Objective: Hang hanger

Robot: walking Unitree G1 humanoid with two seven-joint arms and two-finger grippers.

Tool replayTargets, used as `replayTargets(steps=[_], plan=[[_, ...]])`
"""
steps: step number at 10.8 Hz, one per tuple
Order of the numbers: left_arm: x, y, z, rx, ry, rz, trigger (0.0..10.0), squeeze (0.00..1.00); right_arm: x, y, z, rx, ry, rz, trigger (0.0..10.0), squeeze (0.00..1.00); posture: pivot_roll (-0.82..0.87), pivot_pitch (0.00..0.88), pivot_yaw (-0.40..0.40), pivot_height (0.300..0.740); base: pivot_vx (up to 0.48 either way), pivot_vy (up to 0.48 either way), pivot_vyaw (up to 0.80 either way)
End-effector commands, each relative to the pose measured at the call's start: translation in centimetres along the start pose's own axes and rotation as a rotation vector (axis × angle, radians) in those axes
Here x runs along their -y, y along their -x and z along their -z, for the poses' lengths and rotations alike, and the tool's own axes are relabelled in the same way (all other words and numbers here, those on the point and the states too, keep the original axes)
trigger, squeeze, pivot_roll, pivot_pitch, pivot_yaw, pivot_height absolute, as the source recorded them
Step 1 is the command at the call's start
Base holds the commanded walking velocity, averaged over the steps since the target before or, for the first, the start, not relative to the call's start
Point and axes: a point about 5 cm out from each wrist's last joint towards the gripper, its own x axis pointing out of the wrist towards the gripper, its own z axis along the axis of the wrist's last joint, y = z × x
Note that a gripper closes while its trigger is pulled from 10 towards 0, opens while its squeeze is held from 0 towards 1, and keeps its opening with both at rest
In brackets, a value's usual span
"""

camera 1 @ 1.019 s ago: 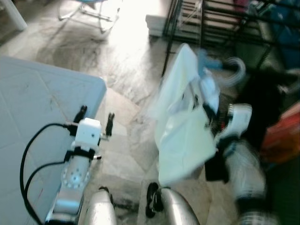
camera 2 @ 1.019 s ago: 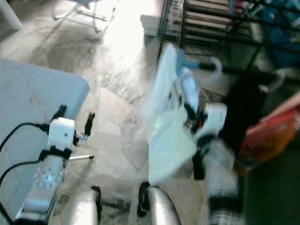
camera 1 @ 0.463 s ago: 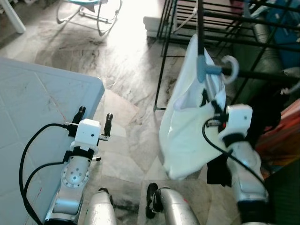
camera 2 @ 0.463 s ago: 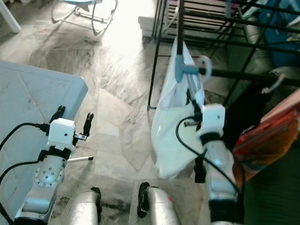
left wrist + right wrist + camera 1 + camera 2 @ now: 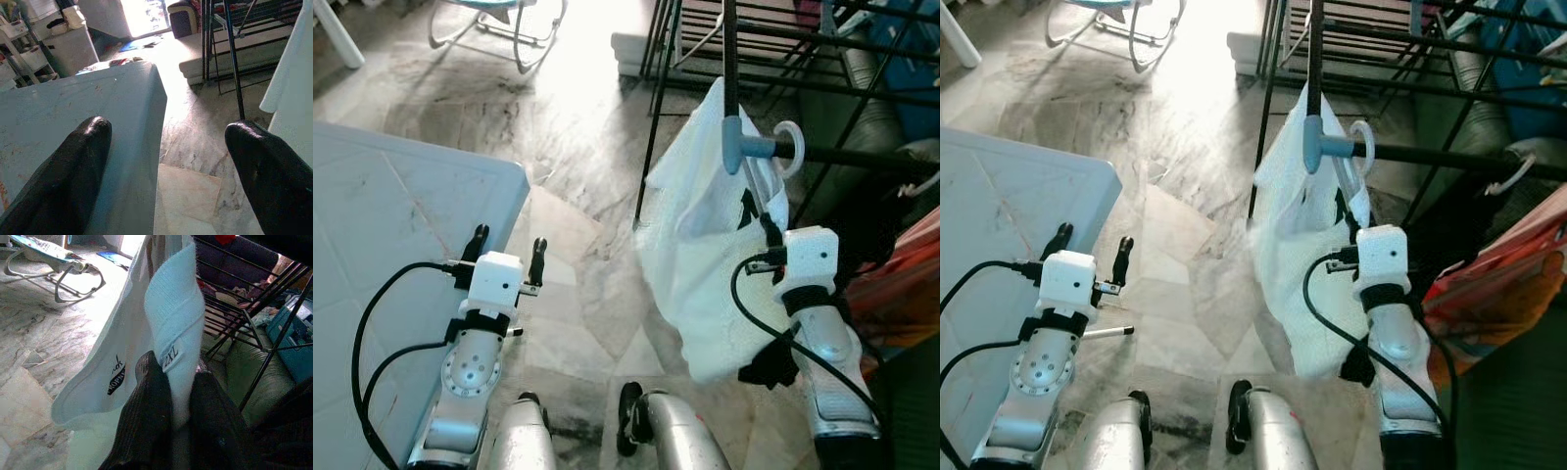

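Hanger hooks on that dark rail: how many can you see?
2. One white hanger hook sits over the rack rail just above the white shirt that the right gripper grips; another hook hangs farther right. More may be hidden.

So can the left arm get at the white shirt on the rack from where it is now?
Probably not without moving. The left gripper hangs open by the table edge, with bare floor between it and the white shirt. Nothing blocks the way, but the right gripper already grips the shirt.
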Motion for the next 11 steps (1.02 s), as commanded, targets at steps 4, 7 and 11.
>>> replayTargets(steps=[4,7,11], plan=[[0.5,0.7,1.4,-0.089,0.002,-0.004,10.0,0.00,1.6,-7.4,-5.9,0.217,-0.062,0.064,0.0,0.00,0.07,0.230,-0.112,0.740,0.000,0.000,0.00],[-0.1,1.6,1.7,-0.112,-0.001,-0.049,10.0,0.00,2.6,-10.4,-6.0,0.143,-0.124,0.072,0.0,0.00,0.11,0.234,-0.137,0.740,0.000,0.000,0.00],[0.1,1.7,1.7,-0.116,-0.005,-0.016,10.0,0.00,1.2,-5.4,-0.4,0.029,-0.110,0.022,0.0,0.00,0.09,0.238,-0.114,0.740,0.000,0.000,0.00]])
